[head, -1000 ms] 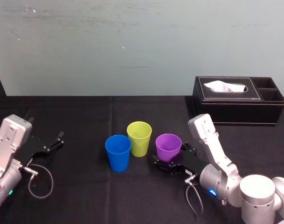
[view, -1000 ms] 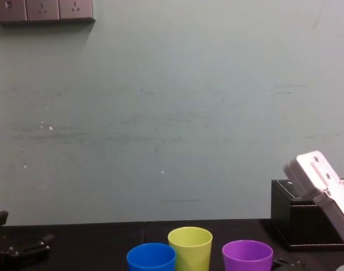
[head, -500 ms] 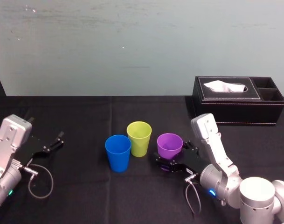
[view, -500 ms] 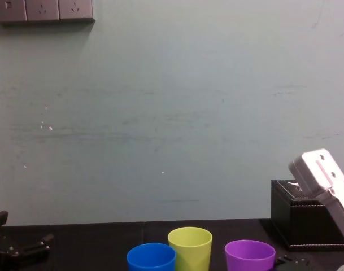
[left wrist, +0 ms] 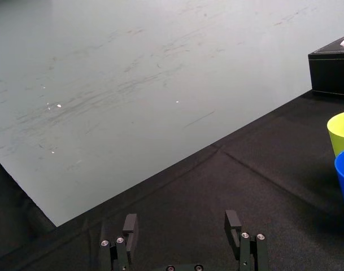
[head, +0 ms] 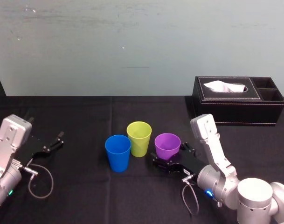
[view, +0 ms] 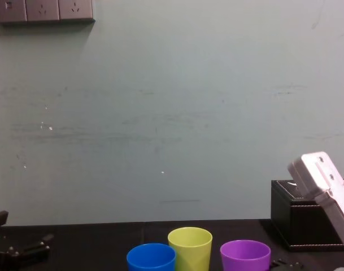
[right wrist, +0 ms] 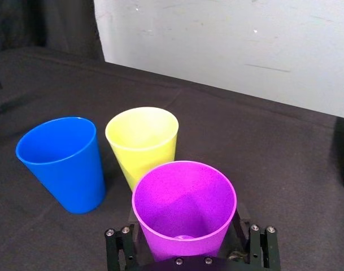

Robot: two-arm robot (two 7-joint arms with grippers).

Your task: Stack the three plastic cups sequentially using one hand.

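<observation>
Pincer on the right arm [head: 169, 160] is nearest of all, low on the black surface [head: 86, 116], and it's open around the purple cup [head: 167, 145]. From the right wrist view the fingers [right wrist: 118, 245] stand on either side of the cup's lower wall, not gripping it, with the open mouth facing up. Whether the cup's base touches the surface, I cannot tell; the pincer hides it. The light grey arm [head: 211, 144] slants up behind it.

Over on the left edge, the left pincer [left wrist: 183, 226] is parked well above the surface, spread wide with nothing between its fingers, well apart from the cups.

Moving out a little: the blue cup [head: 118, 152] stands upright to the left of the purple one, with a clear gap between them. Just behind and between those two is the yellow-green cup [head: 139, 138], upright, just beside the blue cup and near the purple one. All three stand mouth up, none nested.

Farther back on the right sits the black tissue box [head: 235, 105], a white tissue poking from its slot. Beyond that, the pale wall [head: 132, 42].
</observation>
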